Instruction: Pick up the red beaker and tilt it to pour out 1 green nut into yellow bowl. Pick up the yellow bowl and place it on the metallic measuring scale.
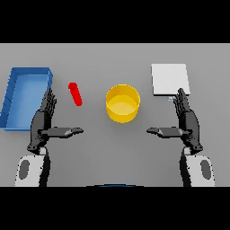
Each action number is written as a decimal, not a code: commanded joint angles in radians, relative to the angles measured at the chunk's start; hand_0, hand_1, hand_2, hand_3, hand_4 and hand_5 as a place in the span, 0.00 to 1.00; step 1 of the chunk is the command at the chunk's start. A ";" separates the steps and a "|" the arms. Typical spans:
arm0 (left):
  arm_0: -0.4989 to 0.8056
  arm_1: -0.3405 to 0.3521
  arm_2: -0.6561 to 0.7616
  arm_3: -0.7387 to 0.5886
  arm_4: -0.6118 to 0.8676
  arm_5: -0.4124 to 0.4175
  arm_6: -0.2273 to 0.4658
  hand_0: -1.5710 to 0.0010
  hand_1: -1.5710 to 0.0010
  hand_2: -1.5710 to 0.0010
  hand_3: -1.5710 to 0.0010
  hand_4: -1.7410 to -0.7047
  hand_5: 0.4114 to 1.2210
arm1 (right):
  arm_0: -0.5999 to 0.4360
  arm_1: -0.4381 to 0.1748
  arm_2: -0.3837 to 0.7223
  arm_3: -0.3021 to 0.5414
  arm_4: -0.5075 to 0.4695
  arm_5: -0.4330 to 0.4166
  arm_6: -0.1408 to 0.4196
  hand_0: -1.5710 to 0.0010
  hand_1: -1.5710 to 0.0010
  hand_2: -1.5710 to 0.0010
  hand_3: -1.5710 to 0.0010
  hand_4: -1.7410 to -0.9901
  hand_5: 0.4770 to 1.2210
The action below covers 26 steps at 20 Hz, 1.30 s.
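Head view shows you the yellow bowl (pixel 122 103) mid-desk as your landmark. Left of it, apart, stands the red beaker (pixel 75 94); right and beyond sits the metallic measuring scale (pixel 169 79). Your left robot hand (pixel 44 120) and right robot hand (pixel 187 120) hover nearer you on either side, fingers straight, holding nothing, likely poised to begin.
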 commanded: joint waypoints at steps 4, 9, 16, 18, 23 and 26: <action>-0.015 0.014 0.015 0.013 0.011 -0.005 0.006 1.00 1.00 1.00 1.00 0.62 0.26 | -0.003 0.001 0.001 0.002 0.001 -0.002 0.001 1.00 1.00 1.00 1.00 0.82 0.25; 0.064 0.042 -0.056 -0.070 -0.093 0.003 -0.045 1.00 1.00 1.00 1.00 0.62 0.26 | 0.086 -0.043 0.119 -0.089 0.226 -0.047 -0.129 1.00 1.00 1.00 1.00 0.82 0.25; 0.040 0.053 -0.082 -0.056 -0.156 0.020 0.030 1.00 1.00 1.00 1.00 0.63 0.25 | 0.108 -0.037 0.142 -0.114 0.264 -0.062 -0.118 1.00 1.00 1.00 1.00 0.82 0.24; 0.011 0.047 -0.085 -0.004 -0.173 0.024 -0.014 1.00 1.00 1.00 1.00 0.61 0.26 | 0.101 -0.047 0.139 -0.134 0.270 -0.064 -0.091 1.00 1.00 1.00 1.00 0.81 0.23; -0.132 0.043 -0.041 0.160 -0.172 0.050 -0.060 1.00 1.00 1.00 1.00 0.57 0.28 | 0.093 -0.037 0.128 -0.122 0.230 -0.046 -0.100 1.00 1.00 1.00 1.00 0.73 0.24; -0.208 0.042 -0.017 0.266 -0.174 0.063 -0.071 1.00 1.00 1.00 1.00 0.57 0.27 | 0.092 -0.030 0.133 -0.116 0.230 -0.044 -0.108 1.00 1.00 1.00 1.00 0.69 0.26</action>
